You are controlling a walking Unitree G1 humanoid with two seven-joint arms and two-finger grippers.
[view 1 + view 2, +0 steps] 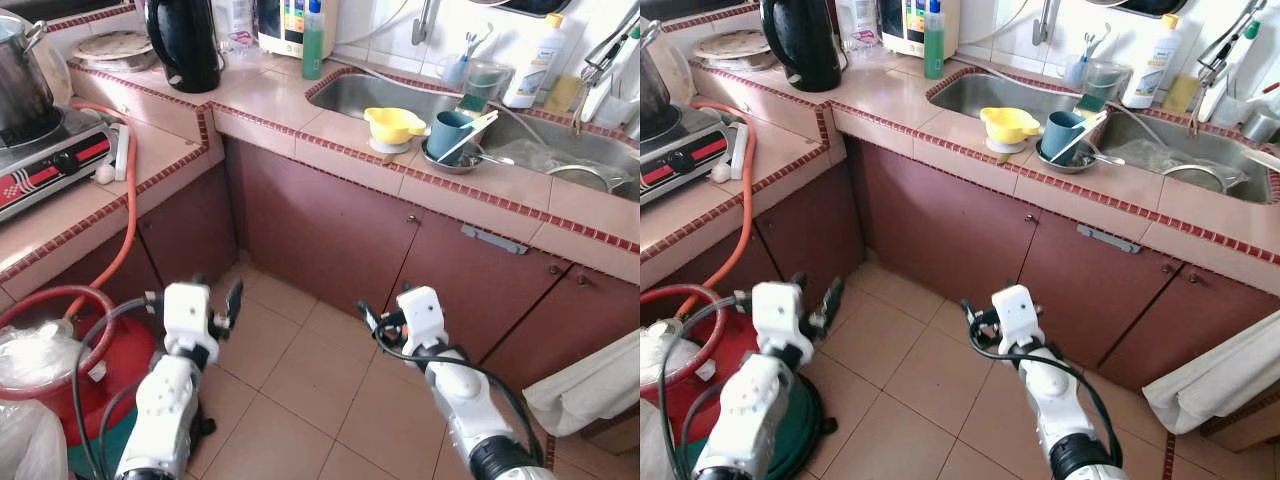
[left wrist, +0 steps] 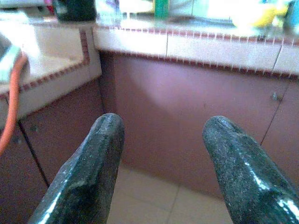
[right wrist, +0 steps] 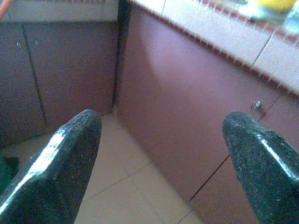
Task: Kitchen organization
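Both grippers, left gripper [image 1: 228, 308] and right gripper [image 1: 372, 322], hang open and empty before maroon cabinet doors [image 1: 330, 235]; a red gas cylinder [image 1: 95, 375], seemingly hose-fed, crowds the left.

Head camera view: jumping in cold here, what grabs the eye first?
The yellow bowl and teal mug on the counter's front edge by the sink stand out. Below, the left gripper and right gripper hang open and empty over the floor, beside a red gas cylinder.

Bare floor tiles [image 1: 300, 380] ahead, cabinet doors [image 1: 330, 235] beyond, gas cylinder [image 1: 85, 375] left
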